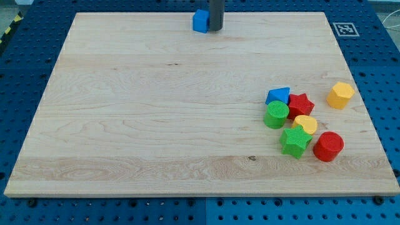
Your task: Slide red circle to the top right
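The red circle (328, 146) lies near the view's bottom right, just right of a green star (295, 141). My tip (215, 29) is at the board's top edge near the middle, touching the right side of a blue cube (200, 20). It is far from the red circle, up and to the left of it.
A cluster sits left of the red circle: a blue block (279, 95), a red star (300, 104), a green circle (275, 115) and a yellow block (306, 124). A yellow hexagon (340, 95) lies at the right. A marker tag (345, 29) is at the board's top right corner.
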Robot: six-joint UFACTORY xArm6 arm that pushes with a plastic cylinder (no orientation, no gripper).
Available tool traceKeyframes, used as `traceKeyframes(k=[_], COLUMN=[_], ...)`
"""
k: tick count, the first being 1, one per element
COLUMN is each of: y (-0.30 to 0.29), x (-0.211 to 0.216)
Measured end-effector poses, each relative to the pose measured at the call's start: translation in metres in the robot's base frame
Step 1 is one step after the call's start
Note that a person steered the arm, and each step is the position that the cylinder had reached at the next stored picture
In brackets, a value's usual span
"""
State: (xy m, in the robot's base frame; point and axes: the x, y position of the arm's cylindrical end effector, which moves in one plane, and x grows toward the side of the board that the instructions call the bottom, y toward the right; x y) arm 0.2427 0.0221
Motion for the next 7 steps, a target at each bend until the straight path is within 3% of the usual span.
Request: traceKeyframes(k=[1, 2, 5, 7], y=[-0.009, -0.011, 0.026, 0.080], x=[0.000, 0.029, 0.254, 0.339])
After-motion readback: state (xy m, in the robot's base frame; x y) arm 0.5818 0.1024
